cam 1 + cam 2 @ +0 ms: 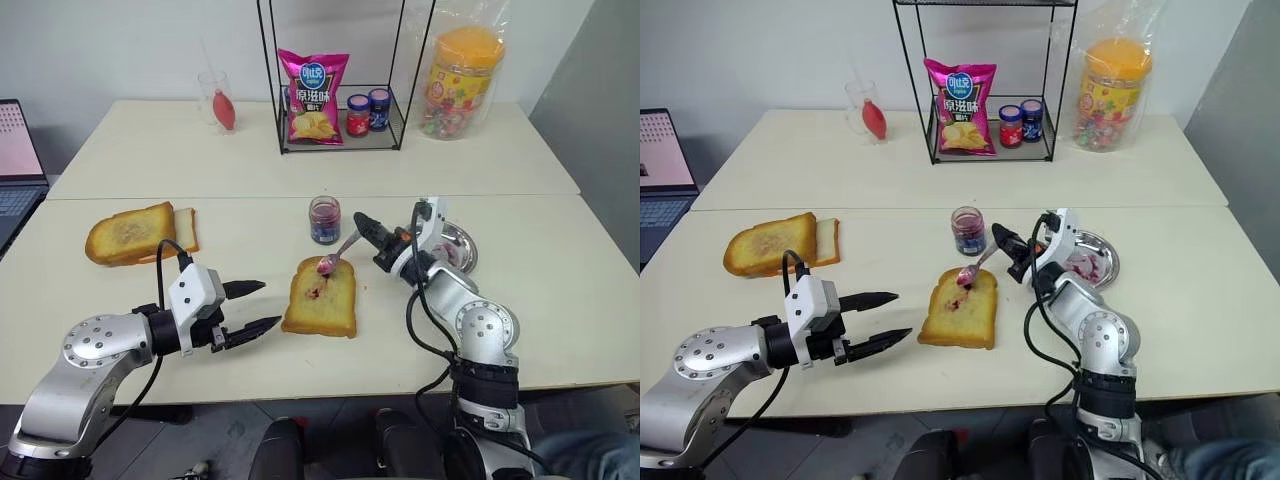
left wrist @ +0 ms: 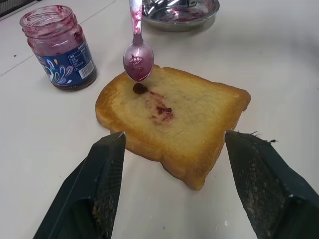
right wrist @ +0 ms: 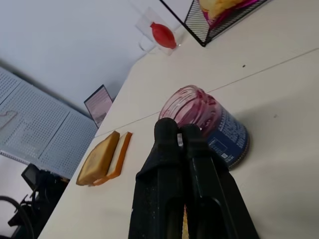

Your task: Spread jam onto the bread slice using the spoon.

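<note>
Free: you had bare table (image 1: 560, 290) on the toast's (image 1: 322, 303) near and right sides, and between it and the open left gripper (image 1: 258, 305) | Blocked: jam jar (image 1: 324, 219) just behind the toast, steel dish (image 1: 462, 243) to its right, spoon (image 1: 338, 254) over its far edge, loaf (image 1: 135, 233) far left.
</note>
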